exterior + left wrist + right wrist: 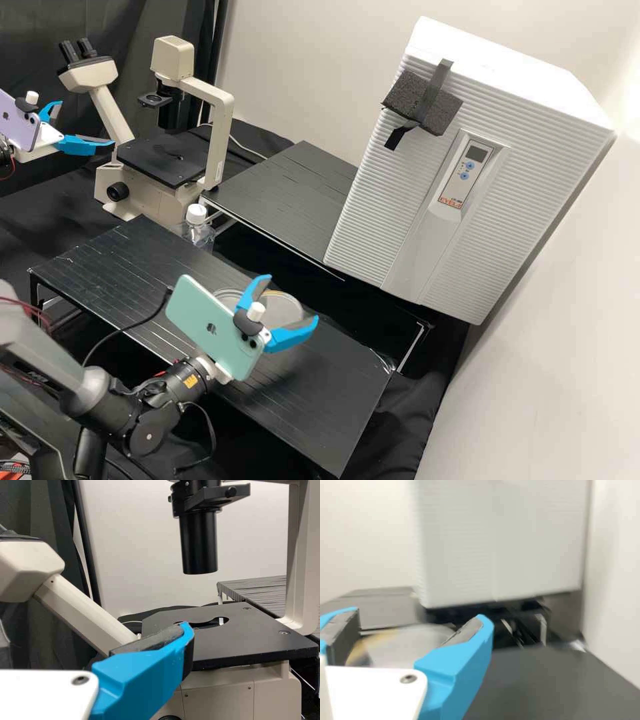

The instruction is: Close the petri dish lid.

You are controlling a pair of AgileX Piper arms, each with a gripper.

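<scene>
Dark grey right arm [100, 393] is right up front, coming in from the lower left of the high view, with a teal phone [210, 327] mounted by its wrist. Its right end effector [293, 299] is released, the 2 blue fingers [465, 660] spread wide with a gap between them.

Petri dish stuff is on the black desk [100, 267], just past that end effector in the high view. I can make out 2 round, clear-ish pieces next to each other: a disc [283, 307] with an orange bit at its rim, and a clear rim [227, 293] partly behind the phone. Can't tell which is the lid, or whether a finger touches either. In the right wrist view the disc shows between the fingers, pretty blurry.

Left end effector [86, 123] is up at the left edge of the high view, also released, 2 fingers well apart and nothing in them. It's near the microscope [220, 133] and has a purple phone [19, 123] on it. The left wrist view has 1 blue finger in front of the microscope's black stage [240, 635].

Other stuff: a white-capped bottle [197, 233] by the desk's far edge, a big white ribbed box [380, 220] with dark foam [407, 100] taped on, and a black platform [287, 193] between box and microscope.
</scene>
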